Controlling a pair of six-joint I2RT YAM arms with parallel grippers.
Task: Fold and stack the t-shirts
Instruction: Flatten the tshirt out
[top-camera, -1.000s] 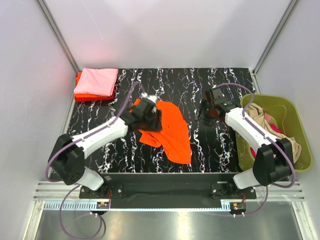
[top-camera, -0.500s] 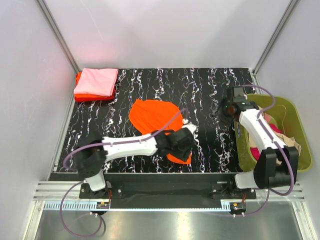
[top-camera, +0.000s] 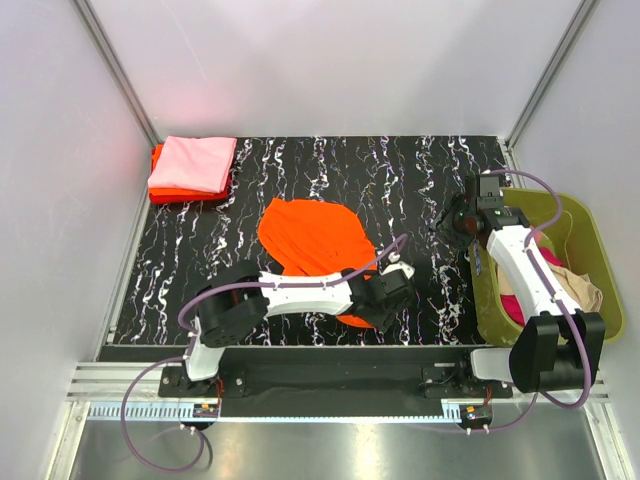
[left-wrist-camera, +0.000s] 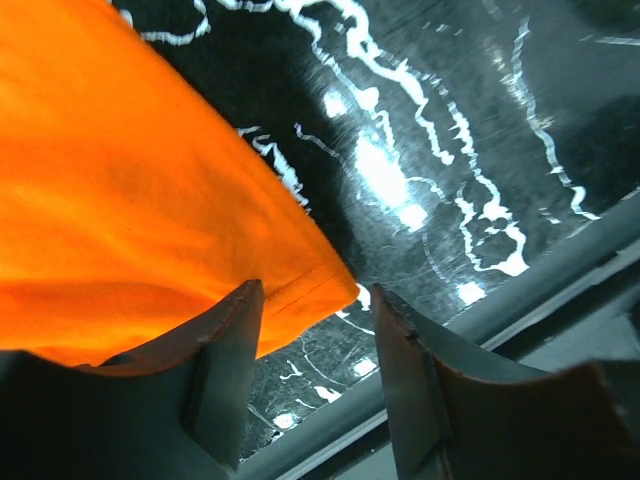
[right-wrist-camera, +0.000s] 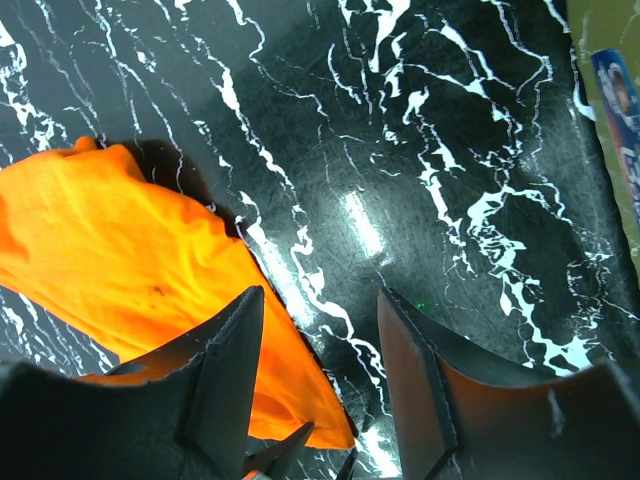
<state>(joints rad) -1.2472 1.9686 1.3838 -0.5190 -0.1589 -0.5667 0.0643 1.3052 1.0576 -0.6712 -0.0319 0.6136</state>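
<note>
A glossy black tabletop (top-camera: 400, 170) with white marble-like veins, boxed in by pale walls, seen from above. A bright orange, soft cloth t-shirt (top-camera: 310, 238) lies near the middle, spread as a rough oval with a narrowing tail running towards the lower right. The left arm reaches across the lower part of the frame, and its tool (top-camera: 385, 295) sits at that tail, close to the tabletop's front edge. The left wrist view adds detail: the dark fingers (left-wrist-camera: 225, 370) stand apart, with a stitched hem corner of the orange t-shirt lying between them on the shiny surface and a grey edge rail (left-wrist-camera: 560, 290) just beyond. The right tool (top-camera: 455, 222) hovers at centre right over bare tabletop, beside an olive-green plastic basket (top-camera: 592, 235) holding crumpled beige (top-camera: 565, 285) and magenta (top-camera: 515, 305) shirts. Its wrist view shows its jaws apart with nothing between them and the orange t-shirt lying at lower left. In the upper left corner, a neatly folded light pink t-shirt (top-camera: 192, 162) rests on a folded red-orange t-shirt (top-camera: 168, 191), well apart from everything else. Open black surface lies between that stack and the orange t-shirt, and across the whole upper middle.
</note>
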